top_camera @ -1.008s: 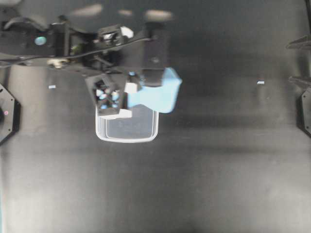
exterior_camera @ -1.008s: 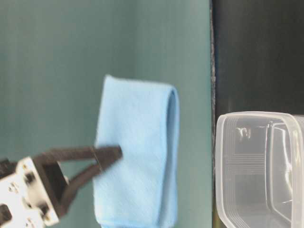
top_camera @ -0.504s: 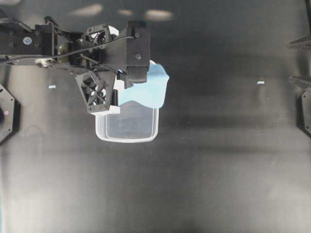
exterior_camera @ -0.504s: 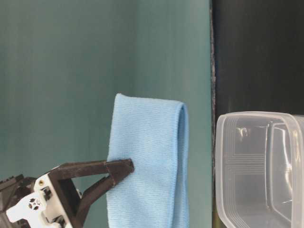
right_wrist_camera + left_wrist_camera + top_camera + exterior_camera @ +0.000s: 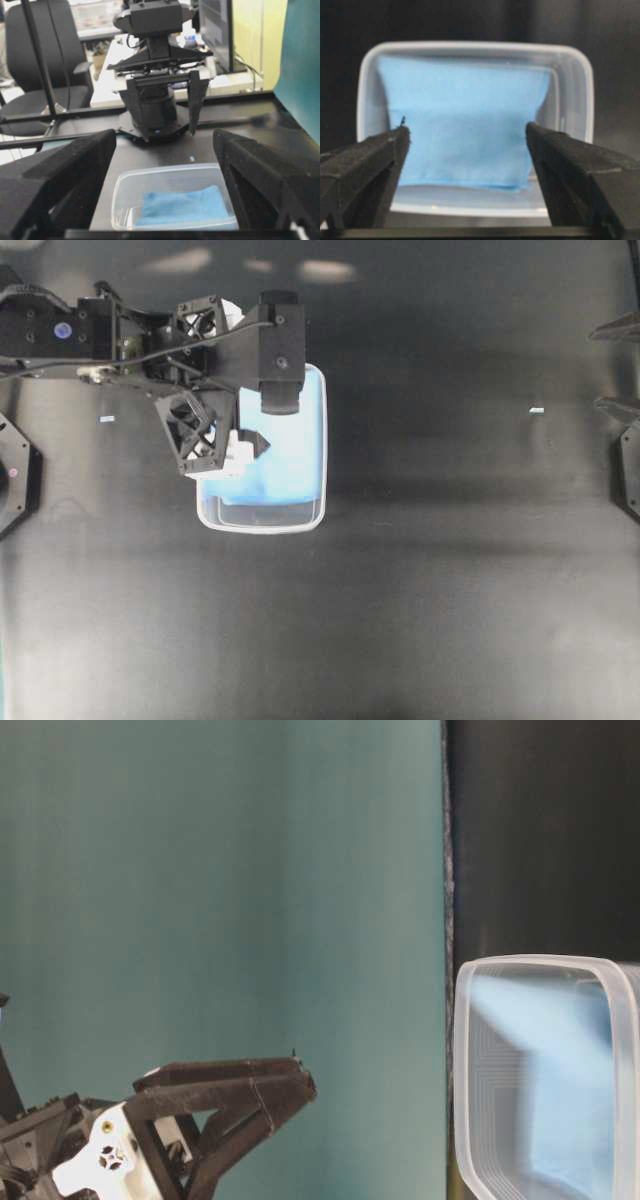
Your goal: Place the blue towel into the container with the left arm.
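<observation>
Inside container (image 5: 575, 75), blue towel (image 5: 465, 130) lies flat: soft, light, limp; pinch folded edge if regrasping. Left gripper (image 5: 467, 145) released above; right gripper (image 5: 165, 145) spread, empty.

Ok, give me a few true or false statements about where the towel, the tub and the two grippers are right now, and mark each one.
1. The towel lies inside the tub. True.
2. The left gripper is shut on the towel. False: its jaws stand open, apart from the towel.
3. The towel hangs over the tub's rim. False: it sits wholly within the walls.
4. The right gripper is open and holds nothing. True.
5. The tub lies tipped on its side. False: it stands upright on the table.
</observation>
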### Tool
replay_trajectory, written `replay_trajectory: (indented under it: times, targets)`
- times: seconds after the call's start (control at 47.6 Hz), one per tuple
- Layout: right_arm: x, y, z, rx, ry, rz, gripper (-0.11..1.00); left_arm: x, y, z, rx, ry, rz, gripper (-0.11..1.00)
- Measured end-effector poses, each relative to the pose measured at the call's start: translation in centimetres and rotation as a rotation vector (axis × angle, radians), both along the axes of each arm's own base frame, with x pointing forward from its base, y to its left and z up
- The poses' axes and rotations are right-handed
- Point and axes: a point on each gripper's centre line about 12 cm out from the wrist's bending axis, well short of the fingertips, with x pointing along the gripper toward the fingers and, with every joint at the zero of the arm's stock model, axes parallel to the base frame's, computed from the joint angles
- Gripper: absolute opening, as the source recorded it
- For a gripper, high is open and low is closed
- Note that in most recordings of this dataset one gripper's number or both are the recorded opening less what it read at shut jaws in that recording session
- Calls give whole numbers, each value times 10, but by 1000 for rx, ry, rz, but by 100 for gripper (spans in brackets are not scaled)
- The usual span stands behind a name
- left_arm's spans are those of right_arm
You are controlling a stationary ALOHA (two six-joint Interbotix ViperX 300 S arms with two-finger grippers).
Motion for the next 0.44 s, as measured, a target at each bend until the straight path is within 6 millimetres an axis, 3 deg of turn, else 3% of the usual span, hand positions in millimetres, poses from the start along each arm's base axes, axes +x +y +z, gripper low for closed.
replay_trajectory:
  times: [0.168, 0.441]
  targets:
    - [0, 0, 0, 0, 0, 2, 76, -6, -4, 17, 2, -54, -10, 86]
    - [0, 0, 0, 0, -2, 2, 76, -50, -8, 91, 16, -343, -22, 86]
